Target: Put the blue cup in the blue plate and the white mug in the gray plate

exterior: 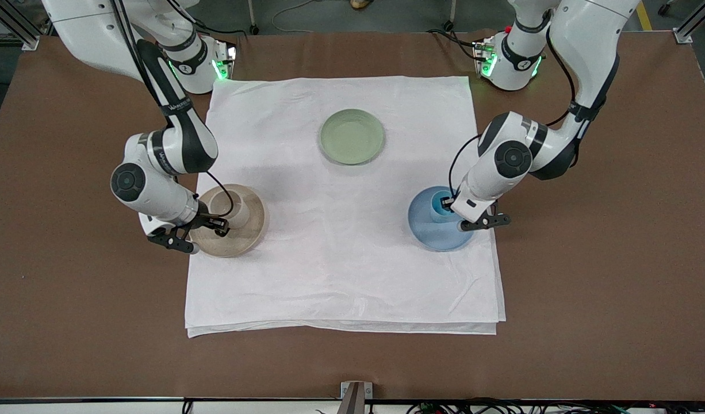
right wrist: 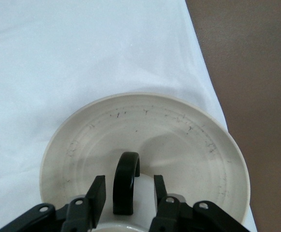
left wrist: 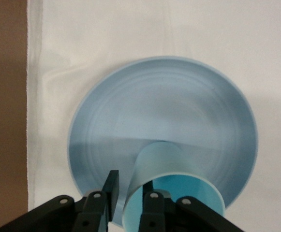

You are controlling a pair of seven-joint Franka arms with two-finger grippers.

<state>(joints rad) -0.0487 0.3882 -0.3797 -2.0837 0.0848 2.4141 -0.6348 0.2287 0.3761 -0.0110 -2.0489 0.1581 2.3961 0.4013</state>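
Note:
The blue cup stands upright in the blue plate, toward the left arm's end of the white cloth. My left gripper is open astride the cup's rim, one finger outside and one inside, with a gap to the wall. The left wrist view shows the cup, the plate and the gripper. The white mug stands on the gray plate. My right gripper is open on either side of its black handle, not touching it. The right wrist view also shows the mug and the plate.
A pale green plate lies on the white cloth, farther from the front camera and between the two arms. Brown tabletop surrounds the cloth. The gray plate overhangs the cloth's edge at the right arm's end.

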